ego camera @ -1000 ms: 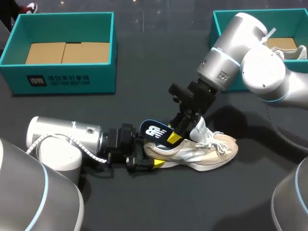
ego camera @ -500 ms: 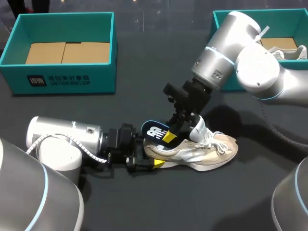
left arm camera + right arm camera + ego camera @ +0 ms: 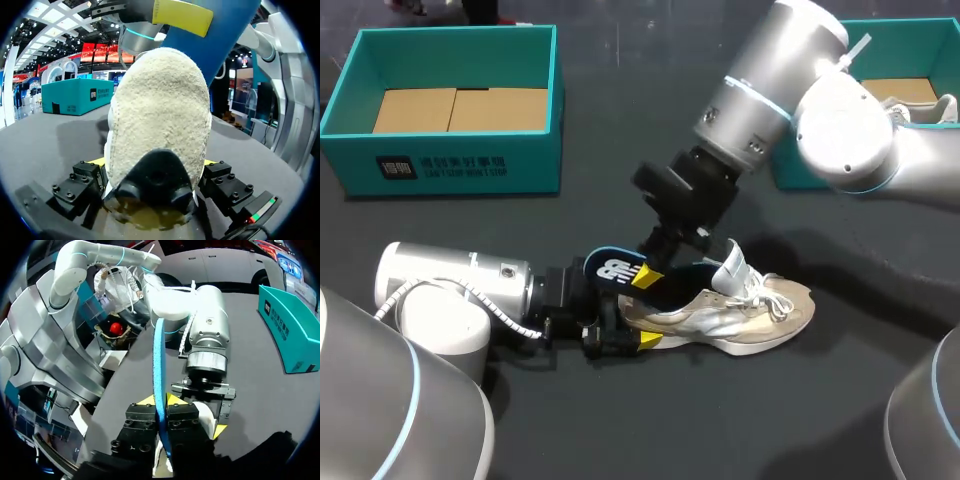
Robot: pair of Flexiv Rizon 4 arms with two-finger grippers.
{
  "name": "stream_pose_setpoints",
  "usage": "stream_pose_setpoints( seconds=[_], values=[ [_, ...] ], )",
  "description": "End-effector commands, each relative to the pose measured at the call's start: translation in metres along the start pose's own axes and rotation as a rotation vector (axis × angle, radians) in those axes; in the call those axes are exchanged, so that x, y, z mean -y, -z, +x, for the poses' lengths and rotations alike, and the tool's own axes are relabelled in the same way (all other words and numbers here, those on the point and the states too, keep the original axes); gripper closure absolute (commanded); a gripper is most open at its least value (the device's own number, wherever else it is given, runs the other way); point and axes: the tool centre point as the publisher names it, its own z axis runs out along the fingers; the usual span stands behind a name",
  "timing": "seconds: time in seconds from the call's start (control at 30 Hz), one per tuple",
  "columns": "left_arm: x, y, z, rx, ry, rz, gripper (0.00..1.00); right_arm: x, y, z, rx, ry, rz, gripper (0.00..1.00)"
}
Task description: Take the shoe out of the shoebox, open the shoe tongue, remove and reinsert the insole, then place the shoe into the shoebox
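**Inspector:** Where is the shoe (image 3: 730, 310)?

**Assistant:** Out of the box, standing on its sole on the table (image 3: 650, 430), toe towards the right arm's side. The teal shoebox (image 3: 450, 165) stands well apart at the far left, showing only a cardboard floor.

**Inspector:** Left gripper (image 3: 152, 170)?

**Assistant:** Low at the table. Its fingers are closed on the heel from both sides, and the left wrist view shows the heel filling the gap between them. I judge it is acting as a vice, so that a pull on the insole does not drag the shoe along.

**Inspector:** Right gripper (image 3: 160, 401)?

**Assistant:** Above the heel end, its yellow tips pinched on the blue insole (image 3: 617, 271) across its thin edge. That is a sensible hold for a flat, flexible part. The insole's heel end stands raised clear of the collar, and its fore part appears to run down into the opening, though I cannot tell how deep.

**Inspector:** Tongue (image 3: 732, 265)?

**Assistant:** Standing up and folded forward, which leaves the opening wide.

**Inspector:** Stage?

**Assistant:** Insole removal under way, in my judgement. Reinsertion and reboxing are not yet done.

**Inspector:** Risk?

**Assistant:** The toe end may catch inside, and the insole would bend rather than slide.
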Motion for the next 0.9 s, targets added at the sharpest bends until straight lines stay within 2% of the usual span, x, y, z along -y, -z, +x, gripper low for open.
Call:
stream_pose_setpoints(
  seconds=[0.03, 0.33, 0.37, 0.43, 0.63, 0.67, 0.73, 0.77, 0.9],
  values=[
    [-0.002, 0.001, 0.001, 0.000, -0.001, -0.001, 1.00, -0.004, 0.003, 0.005, 0.012, -0.003, 0.021, 1.00],
    [-0.002, 0.001, 0.001, 0.000, -0.001, -0.001, 1.00, -0.004, 0.003, 0.005, 0.012, -0.003, 0.021, 1.00],
    [-0.002, 0.001, 0.001, 0.000, -0.001, -0.001, 1.00, -0.010, 0.006, 0.006, 0.018, 0.022, 0.006, 1.00],
    [-0.002, 0.001, 0.001, 0.000, -0.001, -0.001, 1.00, -0.018, 0.012, 0.008, 0.026, 0.029, 0.005, 1.00],
    [-0.002, 0.001, 0.001, 0.000, -0.001, -0.001, 1.00, -0.048, 0.050, 0.031, 0.055, 0.096, -0.049, 1.00],
    [-0.002, 0.001, 0.001, 0.000, -0.001, -0.001, 1.00, -0.055, 0.061, 0.037, 0.028, 0.138, -0.136, 1.00],
    [-0.002, 0.001, 0.001, 0.000, -0.001, -0.001, 1.00, -0.066, 0.077, 0.044, -0.004, 0.156, -0.163, 1.00],
    [-0.002, 0.001, 0.001, 0.000, -0.001, -0.001, 1.00, -0.074, 0.083, 0.049, -0.011, 0.214, -0.172, 1.00],
    [-0.002, 0.001, 0.001, 0.000, -0.001, -0.001, 1.00, -0.074, 0.083, 0.049, -0.011, 0.214, -0.172, 1.00]
  ],
)
